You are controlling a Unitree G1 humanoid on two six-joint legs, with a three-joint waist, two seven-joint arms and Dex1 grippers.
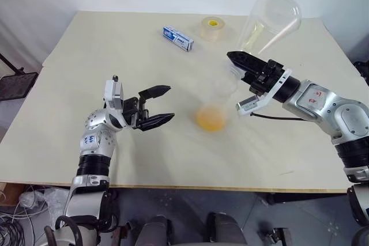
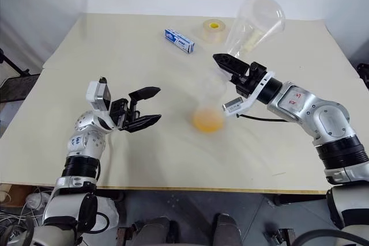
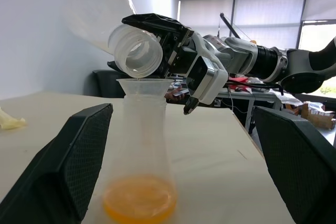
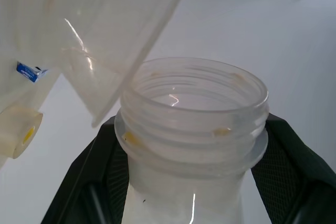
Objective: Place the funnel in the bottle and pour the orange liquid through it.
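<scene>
The bottle stands upright mid-table with the small clear funnel seated in its neck. The orange liquid lies pooled in the bottle's wide base. My right gripper is shut on the threaded neck of a second clear flask. That flask is tipped with its base high, and its mouth hangs just over the funnel. A few orange drops cling inside its neck. My left gripper stands open to the bottle's left, apart from it and holding nothing.
A tape roll with a yellow centre and a small blue and white box lie at the back of the pale table. The table's front edge runs just below both arms.
</scene>
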